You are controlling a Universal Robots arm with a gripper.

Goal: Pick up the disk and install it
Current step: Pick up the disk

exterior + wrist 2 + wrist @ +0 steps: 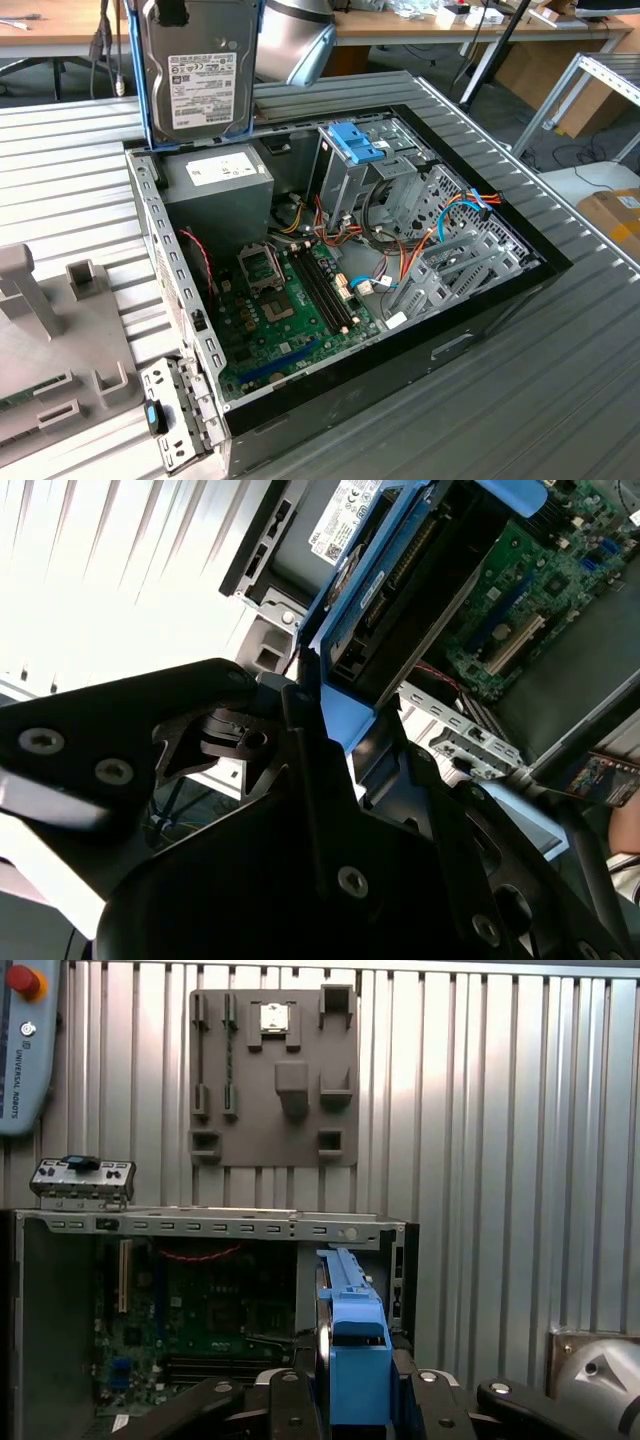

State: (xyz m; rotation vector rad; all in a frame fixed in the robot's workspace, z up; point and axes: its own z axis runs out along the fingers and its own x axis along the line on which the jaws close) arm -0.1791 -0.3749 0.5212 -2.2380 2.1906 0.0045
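The disk (200, 80), a grey metal drive in a bright blue carrier frame, hangs upright over the back corner of the open computer case (480, 310), just above the grey power supply (215, 185). My gripper (172, 10) holds it by its upper end. Both wrist views show the black fingers (300, 730) shut on the blue frame (357, 1360); the disk (400, 590) points down toward the case. Inside the case, a metal drive cage with a blue tab (355, 140) stands beside the green motherboard (290, 300).
A grey fixture plate (50, 330) lies on the ribbed table at the exterior view's left, with a small metal bracket (175, 420) at the case's near corner. The grey arm (290, 40) is behind the disk. A cardboard box (615, 215) sits at the right.
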